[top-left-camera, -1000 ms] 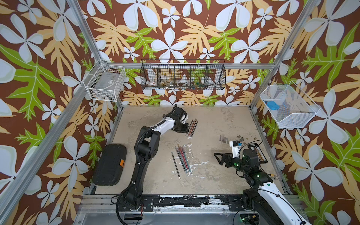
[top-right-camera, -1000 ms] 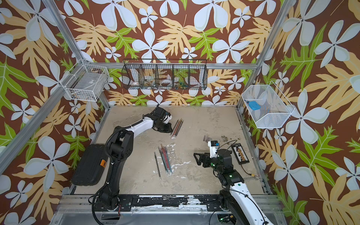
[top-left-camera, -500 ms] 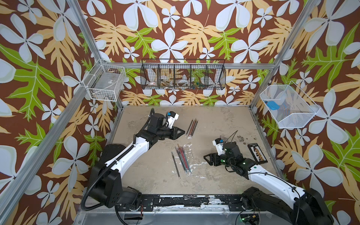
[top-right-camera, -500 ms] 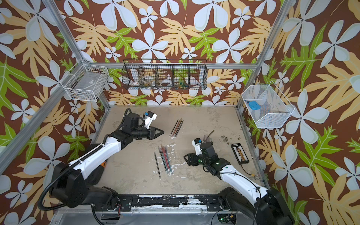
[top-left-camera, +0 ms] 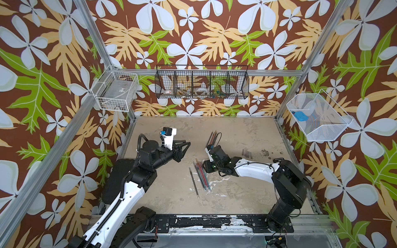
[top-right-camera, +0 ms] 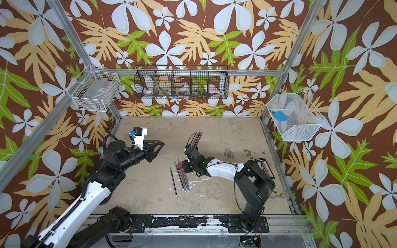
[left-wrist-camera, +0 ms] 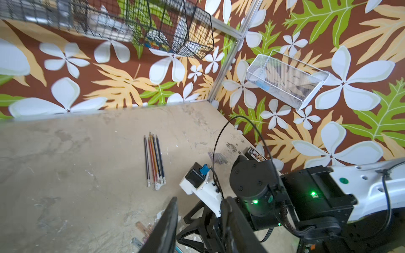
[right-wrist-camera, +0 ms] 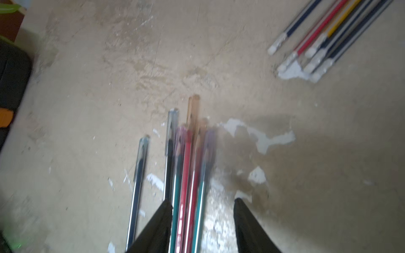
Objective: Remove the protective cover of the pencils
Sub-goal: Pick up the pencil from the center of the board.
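Both parted: left jaws empty, right jaws along seemingly loose pencils [right-wrist-camera: 186, 175], caps [right-wrist-camera: 194, 109] outward.

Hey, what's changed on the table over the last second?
The left gripper drew back from the far pencils toward its own side, jaws now apart and empty. The right gripper swung in over the near pencils, open and straddling several of them. Both bunches and the loose caps stayed put.
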Available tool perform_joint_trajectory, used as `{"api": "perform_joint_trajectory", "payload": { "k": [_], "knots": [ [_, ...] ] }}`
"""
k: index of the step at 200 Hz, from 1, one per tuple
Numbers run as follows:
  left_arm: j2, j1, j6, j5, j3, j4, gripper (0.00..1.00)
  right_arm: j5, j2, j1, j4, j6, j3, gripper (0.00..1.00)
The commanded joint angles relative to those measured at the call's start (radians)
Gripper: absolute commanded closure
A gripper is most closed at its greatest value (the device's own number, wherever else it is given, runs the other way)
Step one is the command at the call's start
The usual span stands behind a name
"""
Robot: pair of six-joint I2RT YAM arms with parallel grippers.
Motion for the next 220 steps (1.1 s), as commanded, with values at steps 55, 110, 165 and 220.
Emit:
{"api": "perform_joint_trajectory", "payload": {
  "k": [55, 110, 165, 220],
  "knots": [
    [-0.014, 0.001, 0.008, -0.040, 0.006, 0.027, 0.63, 0.188, 0.186, 0.036, -0.169, -0.025, 0.211, 0.77],
    [-0.006, 0.003, 0.002, -0.025, 0.008, 0.029, 0.63, 0.205, 0.188, 0.040, -0.167, -0.017, 0.204, 0.77],
    [-0.005, 0.004, 0.003, -0.025, 0.006, 0.028, 0.63, 0.201, 0.214, 0.046, -0.163, -0.020, 0.204, 0.76],
    [0.002, 0.005, 0.002, -0.022, 0.005, 0.028, 0.63, 0.205, 0.215, 0.045, -0.166, -0.009, 0.200, 0.77]
  ]
}}
